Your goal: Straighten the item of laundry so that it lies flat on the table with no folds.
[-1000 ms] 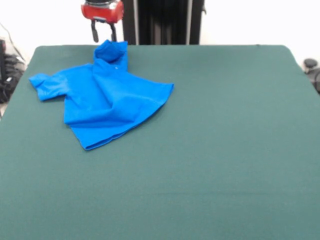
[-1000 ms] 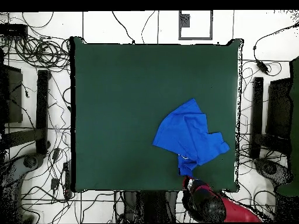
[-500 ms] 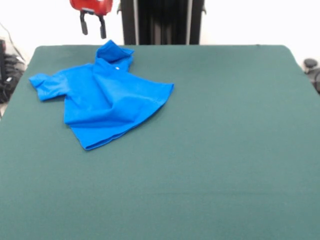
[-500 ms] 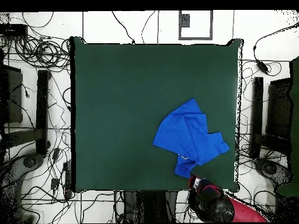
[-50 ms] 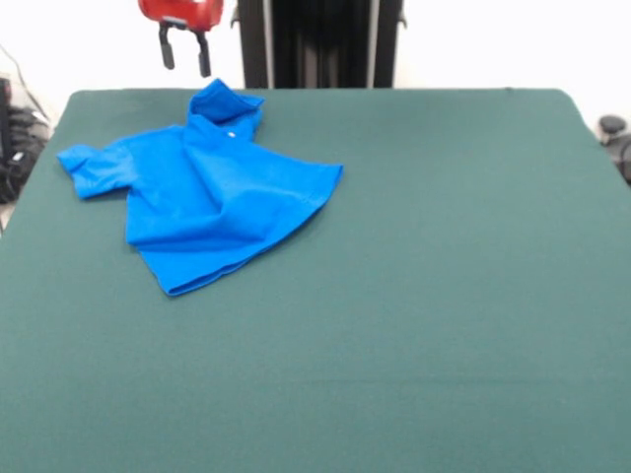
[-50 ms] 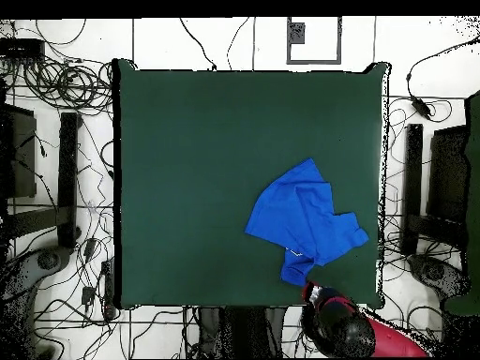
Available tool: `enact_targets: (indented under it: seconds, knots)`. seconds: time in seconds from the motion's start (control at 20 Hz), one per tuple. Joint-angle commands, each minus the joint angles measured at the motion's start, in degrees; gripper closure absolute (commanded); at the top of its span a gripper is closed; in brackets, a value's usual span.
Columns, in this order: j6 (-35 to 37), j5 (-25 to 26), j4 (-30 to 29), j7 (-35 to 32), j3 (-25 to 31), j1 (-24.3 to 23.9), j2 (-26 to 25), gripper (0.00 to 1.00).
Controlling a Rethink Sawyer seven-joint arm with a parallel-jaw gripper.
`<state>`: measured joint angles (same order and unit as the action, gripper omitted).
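Hanging above the table's far edge, the gripper (image 5: 183, 54) shows its two dark fingers (image 5: 166, 49) pointing down with a clear gap between them — jaws apart, nothing held, and not touching the cloth below. Its red body sits at about eleven o'clock in the front view; seen from overhead, the gripper (image 6: 316, 294) lies at roughly five o'clock, just off the table's edge, with the red arm (image 6: 389, 342) trailing away toward the corner. Just below the fingertips in the front view lies the blue T-shirt (image 5: 202, 192), rumpled on the green table (image 5: 424, 296). It occupies the ten-o'clock part of the tabletop there, well apart from the bare stretch of felt that fills the rest. One sleeve sticks out toward nine o'clock, near the table's side edge; another bit of fabric is bunched up and folded at the top, nearest the gripper, where a small pale mark shows — I cannot tell what it is. The body of the shirt fans out toward four o'clock, with a soft ridge running across it and the lower hem doubled under at the front. From overhead the T-shirt (image 6: 302, 220) sits at about four o'clock on the table (image 6: 187, 169), its bunched end pointing at the gripper. Cables (image 6: 56, 80) sprawl over the floor around the table.
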<state>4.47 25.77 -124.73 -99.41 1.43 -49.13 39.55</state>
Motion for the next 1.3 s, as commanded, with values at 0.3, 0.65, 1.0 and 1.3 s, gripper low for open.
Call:
enact_targets:
  seconds: [0.3,0.65,1.0,1.3]
  knots:
    - [2.2,-5.7,-0.9,-9.7,6.7,5.3,0.6,0.0]
    - [4.9,-8.6,-0.4,-8.9,7.9,6.9,2.7,0.0]
    - [6.2,-10.6,-0.8,-7.9,8.9,6.9,4.0,0.0]
    - [7.1,-11.9,-1.0,-7.8,8.9,7.8,4.7,0.0]
